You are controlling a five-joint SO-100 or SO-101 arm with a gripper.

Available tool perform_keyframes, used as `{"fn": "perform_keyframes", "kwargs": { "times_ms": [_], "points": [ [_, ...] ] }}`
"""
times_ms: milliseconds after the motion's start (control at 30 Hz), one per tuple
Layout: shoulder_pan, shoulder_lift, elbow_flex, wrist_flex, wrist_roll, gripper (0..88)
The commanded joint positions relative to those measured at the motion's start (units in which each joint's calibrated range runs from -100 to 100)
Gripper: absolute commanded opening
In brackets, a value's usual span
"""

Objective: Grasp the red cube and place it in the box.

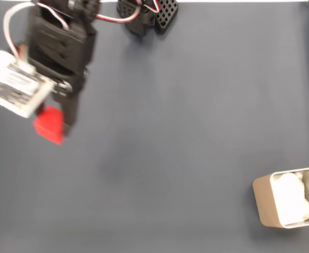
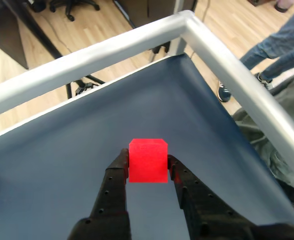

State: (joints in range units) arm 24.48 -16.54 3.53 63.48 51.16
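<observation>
I have the gripper clamped on the red cube — both fingers pressed to its sides in the wrist view, near the table's metal rail at the corner. In the fixed view the cube sits far left; the box sits at the lower right edge — wide open blue mat between.

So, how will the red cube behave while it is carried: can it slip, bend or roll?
The red cube looks stiff: its edges stay sharp between the hand's fingers. Its matte, flat faces probably grip well, so slipping seems unlikely. If released, it should rest flat, not roll.
</observation>
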Motion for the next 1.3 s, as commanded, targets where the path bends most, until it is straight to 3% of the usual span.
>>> {"fn": "perform_keyframes", "kwargs": {
  "times_ms": [0,700,1267],
  "points": [
    [-5.23,-3.56,-3.53,-1.11,0.68,0.0],
    [-30.66,-3.47,-3.71,-8.73,1.27,0.0],
    [-42.73,3.89,-9.82,-11.52,2.15,0.0]
  ]
}}
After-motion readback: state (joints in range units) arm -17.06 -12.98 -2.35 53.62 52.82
